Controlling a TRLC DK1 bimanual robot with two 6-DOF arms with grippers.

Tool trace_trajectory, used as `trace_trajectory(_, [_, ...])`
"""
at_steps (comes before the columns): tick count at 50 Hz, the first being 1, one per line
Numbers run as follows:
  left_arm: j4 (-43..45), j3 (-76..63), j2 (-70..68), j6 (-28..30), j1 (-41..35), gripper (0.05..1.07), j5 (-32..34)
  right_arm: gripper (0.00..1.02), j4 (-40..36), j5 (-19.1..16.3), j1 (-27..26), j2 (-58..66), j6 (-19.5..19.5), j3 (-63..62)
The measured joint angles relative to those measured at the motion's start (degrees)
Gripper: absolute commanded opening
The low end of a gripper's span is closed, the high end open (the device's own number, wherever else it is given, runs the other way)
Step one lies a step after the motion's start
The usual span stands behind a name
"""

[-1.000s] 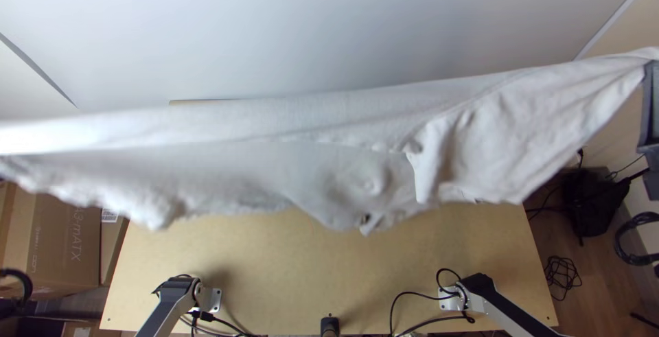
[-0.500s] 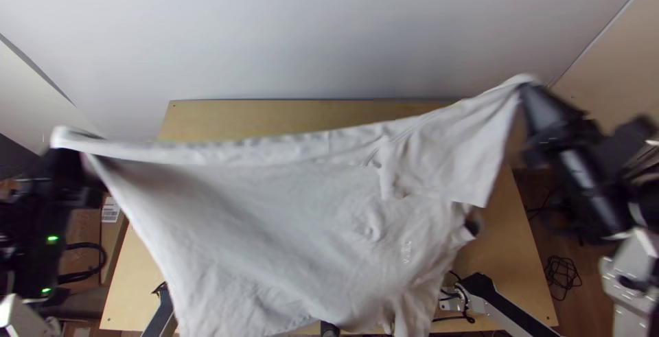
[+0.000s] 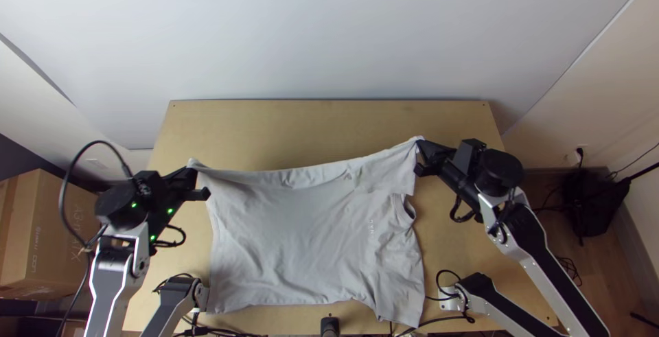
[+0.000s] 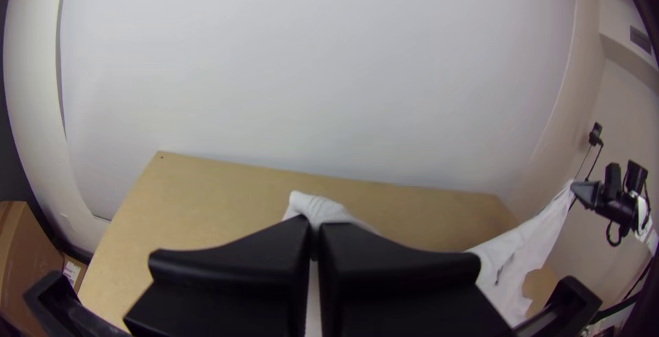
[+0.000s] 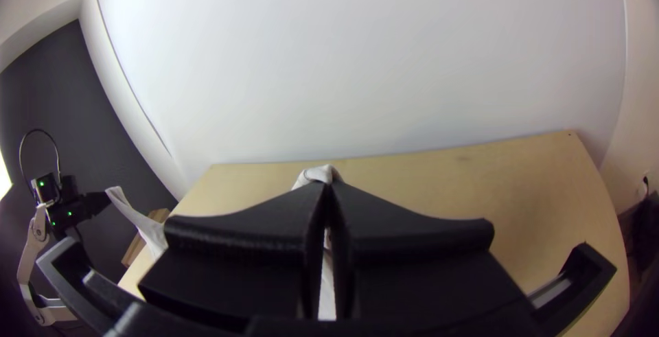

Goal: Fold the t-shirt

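I've got the t-shirt (image 3: 295, 234) spread over the near part of the desk (image 3: 322, 124), lightly creased. Left pincer (image 3: 194, 172) closed on one far corner; right pincer (image 3: 419, 149), slightly farther out, closed on the other. Far edge dips between.

My left gripper (image 3: 194, 169) has brought its corner of the t-shirt (image 3: 302, 234) in from the frame's left edge to left of centre; my right gripper (image 3: 421, 147) has brought the other from the right edge to right of centre. I've lowered both. The cloth, a blurred band across the whole frame at first, now looks smaller, opened downward over the table (image 3: 329, 121), whose far strip has come into sight.
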Motion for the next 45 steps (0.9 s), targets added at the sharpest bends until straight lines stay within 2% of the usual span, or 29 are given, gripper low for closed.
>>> trace_trajectory(11, [11.19,-3.17,12.48,1.44,-1.14,0.08,0.0,0.02,7.98,-0.7,-3.19,9.27,0.63,-1.36])
trace_trajectory(21, [20.28,-2.86,25.86,1.64,-0.76,0.08,0.0,0.02,14.51,-3.13,-7.58,18.51,0.81,-1.6])
trace_trajectory(32, [22.49,2.97,41.9,2.14,1.14,0.08,0.0,0.02,17.33,-5.16,-13.0,30.36,0.81,1.11])
trace_trajectory(45, [23.96,15.13,56.39,2.29,1.27,0.08,0.04,0.02,20.11,-5.18,-13.97,43.04,1.05,9.94])
